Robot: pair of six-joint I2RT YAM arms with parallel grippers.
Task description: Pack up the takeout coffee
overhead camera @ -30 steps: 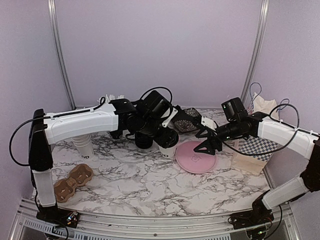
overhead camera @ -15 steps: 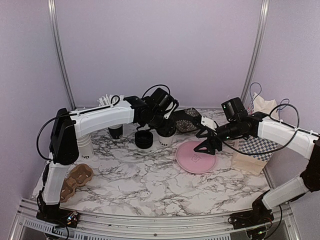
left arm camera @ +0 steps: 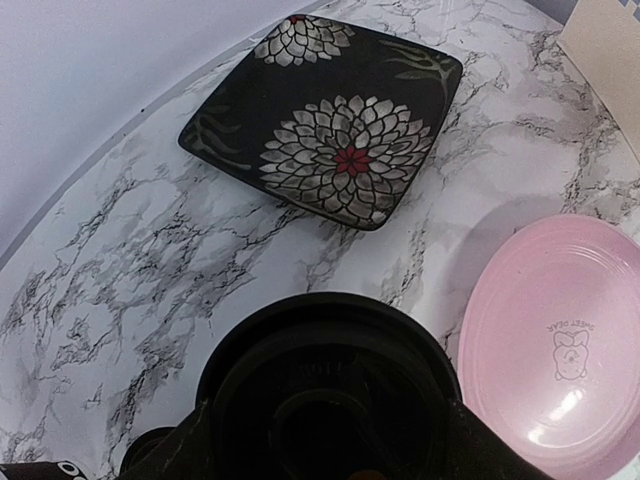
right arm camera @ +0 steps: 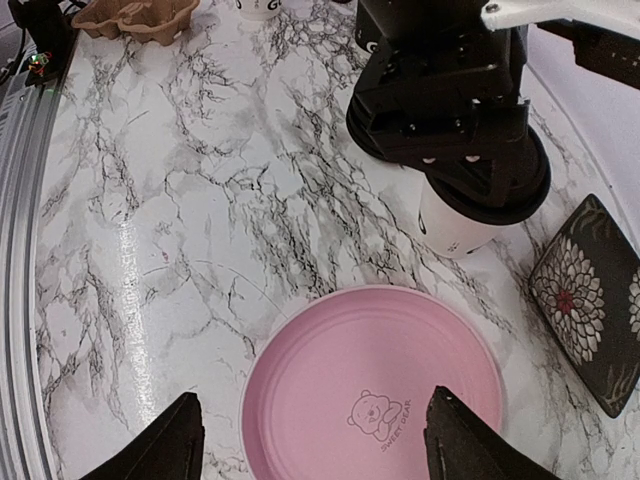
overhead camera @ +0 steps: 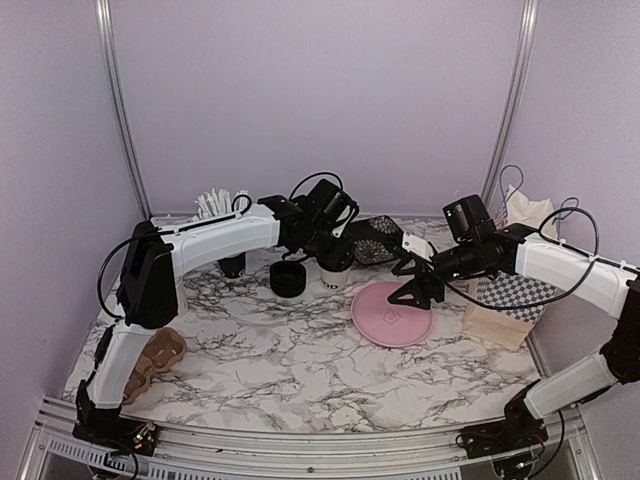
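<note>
A white paper coffee cup (overhead camera: pixel 336 277) with a black lid (right arm camera: pixel 512 192) stands on the marble table, just left of the pink plate (overhead camera: pixel 392 313). My left gripper (overhead camera: pixel 332 252) comes down on it from above, its jaws shut on the lid (left arm camera: pixel 330 350), which fills the bottom middle of the left wrist view. The cup's white wall (right arm camera: pixel 455 225) shows below the gripper (right arm camera: pixel 440 110) in the right wrist view. A brown cup carrier (overhead camera: pixel 152 355) lies at the near left. My right gripper (overhead camera: pixel 413 288) hangs open over the pink plate (right arm camera: pixel 370 360), with nothing between its fingers (right arm camera: pixel 170 450).
A stack of black lids (overhead camera: pixel 288 279) sits left of the cup, and another black thing (overhead camera: pixel 232 266) farther left. A black floral dish (overhead camera: pixel 376 240) lies at the back. A checkered box (overhead camera: pixel 512 300) stands at the right. White sticks (overhead camera: pixel 215 203) stand at the back left.
My left arm has swung round, and its gripper with the lidded cup has moved toward the back of the table. The right arm has stayed put.
</note>
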